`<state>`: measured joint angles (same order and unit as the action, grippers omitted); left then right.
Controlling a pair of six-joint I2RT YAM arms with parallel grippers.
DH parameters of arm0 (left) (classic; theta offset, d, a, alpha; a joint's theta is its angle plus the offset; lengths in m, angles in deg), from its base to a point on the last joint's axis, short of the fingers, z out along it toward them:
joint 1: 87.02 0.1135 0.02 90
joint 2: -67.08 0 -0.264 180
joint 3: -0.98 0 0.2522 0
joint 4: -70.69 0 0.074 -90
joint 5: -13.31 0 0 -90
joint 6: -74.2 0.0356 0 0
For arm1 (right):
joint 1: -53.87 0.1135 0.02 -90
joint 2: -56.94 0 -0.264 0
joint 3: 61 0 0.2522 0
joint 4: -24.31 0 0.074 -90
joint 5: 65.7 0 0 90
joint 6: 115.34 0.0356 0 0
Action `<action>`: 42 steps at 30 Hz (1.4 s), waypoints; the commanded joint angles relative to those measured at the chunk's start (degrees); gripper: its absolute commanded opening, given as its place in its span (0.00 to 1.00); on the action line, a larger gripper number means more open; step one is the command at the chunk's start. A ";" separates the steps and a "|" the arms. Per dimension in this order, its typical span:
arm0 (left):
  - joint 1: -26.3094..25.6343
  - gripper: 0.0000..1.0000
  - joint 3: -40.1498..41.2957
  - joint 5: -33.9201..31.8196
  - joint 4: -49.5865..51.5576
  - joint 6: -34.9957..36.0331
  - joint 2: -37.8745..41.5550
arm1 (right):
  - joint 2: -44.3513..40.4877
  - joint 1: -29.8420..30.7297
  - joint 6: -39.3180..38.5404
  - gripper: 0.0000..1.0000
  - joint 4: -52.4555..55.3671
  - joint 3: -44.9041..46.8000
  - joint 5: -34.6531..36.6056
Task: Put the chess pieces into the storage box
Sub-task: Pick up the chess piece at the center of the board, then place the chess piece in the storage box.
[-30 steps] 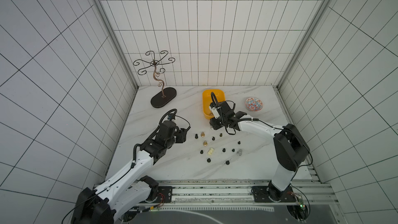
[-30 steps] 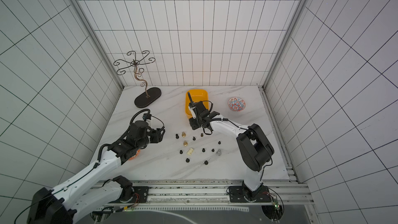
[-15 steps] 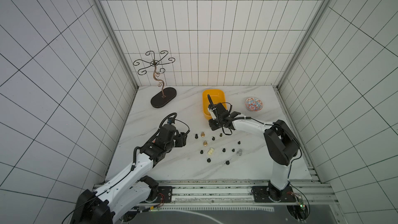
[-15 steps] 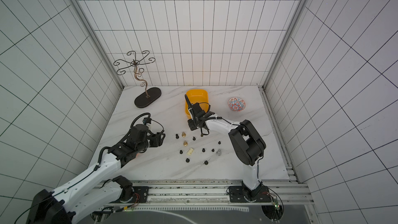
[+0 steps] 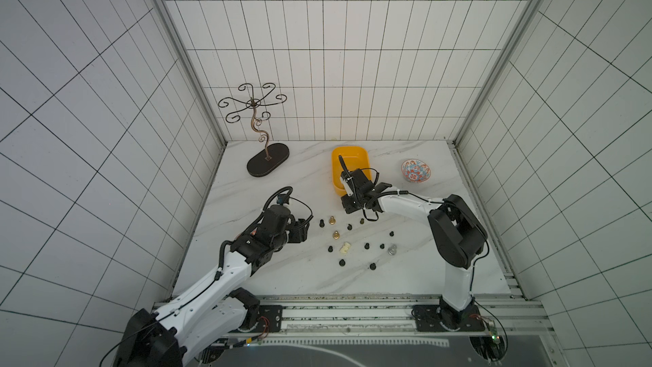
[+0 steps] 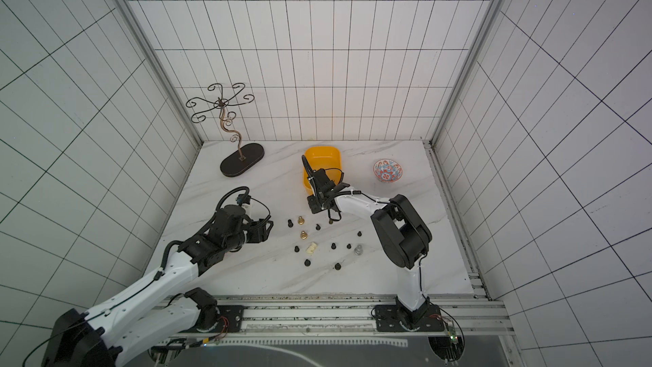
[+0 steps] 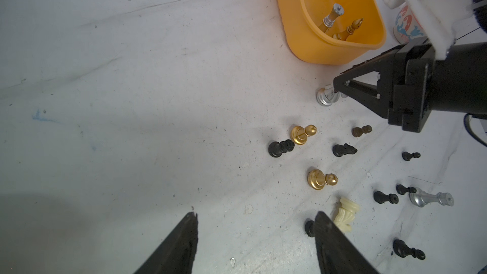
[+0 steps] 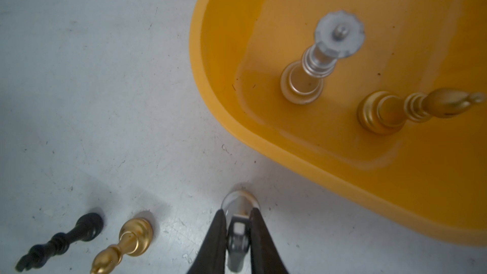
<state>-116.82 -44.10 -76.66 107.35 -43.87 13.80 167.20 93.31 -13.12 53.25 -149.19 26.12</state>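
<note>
The right jaws are pinched narrow on a silver piece (image 8: 238,229), holding it by the thin stem above its round foot. Whether that foot touches the counter (image 8: 79,75) I can't tell. It sits just beside the near wall of the yellow box (image 8: 210,75), which lies a little above the middle of the frame in both top views.

To my eye these metal pieces are hard, smooth and weighty for their size. They would likely slip out of a grip on the rounded head or the sloping foot, so the narrow waist is the sensible place to hold them. The black pawns (image 7: 280,148) look light and easy to knock over. The cream piece (image 7: 345,213) lies on its side and wants a pinch across its middle.

The box holds two pieces, both upright and apart from each other: a tall silver one (image 8: 324,56) and a gold one (image 8: 390,112). The rest of its floor is bare. The patterned bowl (image 5: 416,172), right of the box in a top view, shows nothing but its own pattern.

Everything else is scattered on the counter below the box, near mid-frame: the black pawns, two gold pawns (image 7: 303,134) and another silver piece (image 7: 429,199). The left jaws hang wide and empty just left of that scatter.
</note>
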 commanded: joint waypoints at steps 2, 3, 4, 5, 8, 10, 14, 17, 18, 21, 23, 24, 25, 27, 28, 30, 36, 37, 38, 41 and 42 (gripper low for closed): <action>-0.32 0.69 0.60 -0.60 -0.05 -0.95 1.26 | 0.04 0.47 -0.10 0.16 0.27 -4.51 0.64; -0.33 0.69 0.53 -0.62 0.03 -1.01 1.21 | -0.47 0.48 -0.10 0.16 0.29 -4.49 0.55; -0.27 0.69 0.28 -0.60 0.00 -1.01 1.16 | -1.33 0.43 -0.19 0.15 0.29 -4.49 0.39; -0.29 0.69 0.01 -0.58 0.20 -0.97 0.92 | -2.24 0.35 -0.25 0.15 0.27 -4.68 0.14; -0.60 0.69 -0.72 -0.61 0.40 -1.10 0.50 | -4.85 -0.21 -1.42 0.15 0.91 -6.21 -0.48; -0.90 0.70 -0.86 -0.96 0.37 -1.41 0.40 | -5.80 -0.87 -2.19 0.14 2.15 -8.15 -0.96; -1.40 0.70 -0.98 -1.46 0.18 -1.80 0.21 | -7.00 -2.11 -4.15 0.14 5.30 -12.81 -1.57; -1.44 0.70 -1.04 -1.57 0.18 -1.89 -0.06 | -7.29 -3.02 -5.27 0.14 6.82 -15.88 -1.81; -1.57 0.70 -1.13 -1.58 0.14 -1.96 -0.03 | -7.25 -3.38 -5.66 0.14 7.22 -16.83 -1.82; -1.71 0.70 -1.39 -1.55 0.13 -2.11 0.01 | -6.11 -5.05 -6.75 0.14 8.44 -20.08 -1.82; -1.90 0.70 -1.65 -1.40 0.07 -2.01 -0.06 | -4.88 -6.31 -7.42 0.14 9.10 -22.40 -1.83; -1.97 0.70 -1.52 -1.44 -0.11 -1.92 -0.07 | -4.27 -6.79 -7.72 0.14 9.31 -23.35 -1.83; -2.01 0.70 -1.43 -1.32 -0.26 -1.92 -0.05 | -3.44 -7.39 -8.15 0.14 9.43 -24.41 -1.78; -2.10 0.70 -1.25 -1.32 -0.48 -1.79 -0.04 | -1.65 -8.51 -8.70 0.14 10.01 -26.26 -1.58; -2.13 0.70 -1.16 -1.29 -0.42 -1.82 -0.05 | -0.62 -9.15 -8.80 0.14 10.13 -27.22 -1.56; -2.28 0.70 -0.86 -1.26 -0.40 -2.01 0.28 | 1.22 -10.14 -9.05 0.14 10.13 -28.75 -1.73; -2.62 0.70 0.08 -1.00 -0.74 -2.44 1.20 | 8.33 -12.47 -9.94 0.14 10.21 -34.05 -2.60; -2.62 0.70 0.11 -1.00 -0.81 -2.65 1.21 | 9.52 -12.78 -9.94 0.14 10.13 -34.79 -2.70; -2.70 0.70 0.12 -0.89 -0.92 -2.83 1.15 | 10.72 -12.94 -10.10 0.14 10.29 -35.94 -2.64; -2.88 0.70 0.33 -0.59 -1.26 -3.06 0.98 | 13.98 -13.25 -10.38 0.14 11.03 -39.21 -2.52; -2.98 0.70 0.43 -0.62 -1.34 -3.17 0.96 | 15.01 -13.33 -10.47 0.14 11.50 -40.41 -2.68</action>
<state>-119.38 -44.16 -77.09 107.48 -46.04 14.22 180.75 80.45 -22.08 62.91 -181.78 23.87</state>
